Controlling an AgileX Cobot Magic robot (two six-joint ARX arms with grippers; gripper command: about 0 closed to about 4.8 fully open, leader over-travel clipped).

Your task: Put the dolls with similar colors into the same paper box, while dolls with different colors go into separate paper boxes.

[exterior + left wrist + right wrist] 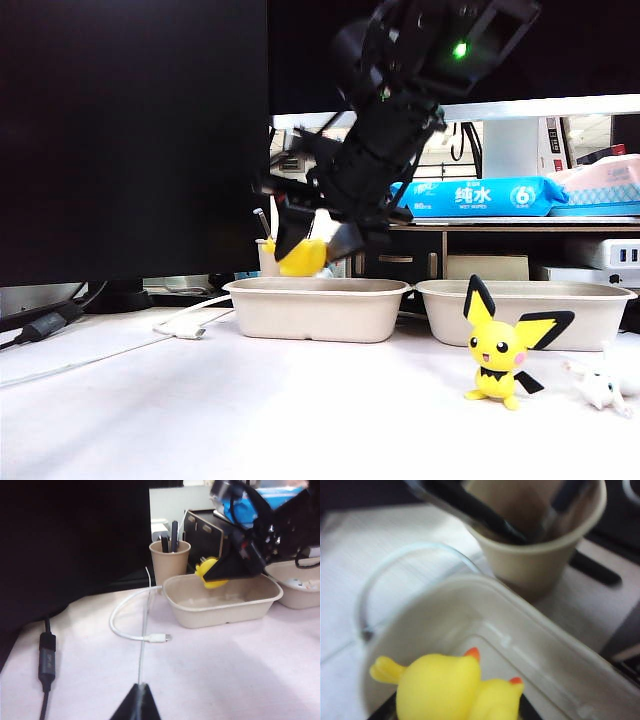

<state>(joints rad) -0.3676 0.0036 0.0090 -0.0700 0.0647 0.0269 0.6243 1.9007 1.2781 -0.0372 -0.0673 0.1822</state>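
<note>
My right gripper (315, 243) hangs over the back rim of the left paper box (317, 308), shut on the plain yellow duck doll (301, 258). The right wrist view shows the duck (450, 687) between dark fingers above that box's inside (485, 630). The left wrist view shows the same duck (212, 575) held over the box (220, 602). The yellow black-eared Pichu (503, 345) stands on the table in front of the right paper box (525, 310). A small white cat-like doll (603, 385) lies beside the Pichu. My left gripper (140, 700) is shut, low over the table, far from the boxes.
A beige pen cup (170, 560) with dark pens stands just behind the left box. A white cable (130, 625) loops on the table beside the box, and a black cable (46, 655) lies further off. A dark monitor (130, 130) and shelves fill the back.
</note>
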